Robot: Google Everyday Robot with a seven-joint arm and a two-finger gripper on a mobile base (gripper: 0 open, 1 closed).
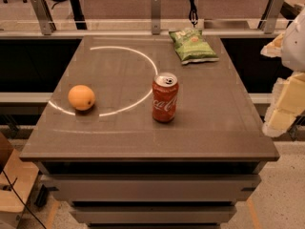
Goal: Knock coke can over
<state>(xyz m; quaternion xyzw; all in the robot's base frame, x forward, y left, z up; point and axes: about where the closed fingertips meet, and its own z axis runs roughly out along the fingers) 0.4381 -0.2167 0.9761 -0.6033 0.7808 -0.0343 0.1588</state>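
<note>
My gripper [285,104] sat at the far right edge of the view, off the table's right side & beyond its edge, approx level w/ the can in the frame. Only pale, cream-coloured pieces of it showed, partly cut off by the frame. It was spread wide open. It was well apart from everything on the tabletop.

The coke can [165,98] stood upright on the grey table [214,128], roughly mid-top, a bit right of centre. It had a red body, white script facing the camera & a silver top w/ the tab opening visible. Bare tabletop lay between it & my gripper.

The orange [81,97] lay to the can's left, nr the table's left edge, well apart from the can. The green chip bag [193,45] lay flat at the back of the table, behind the can & slightly to its right, not touching it.

A thin light arc [128,50] curved across the tabletop. It ran from the back-left area, round just behind the can's top, then down past the can's left side toward the orange. The can sat just beside the arc, on its right.

Below the tabletop were two lighter tiers of the stand [143,187]. Behind the table ran a rail w/ metal brackets [156,13]. Speckled floor [286,199] showed at bottom right.
</note>
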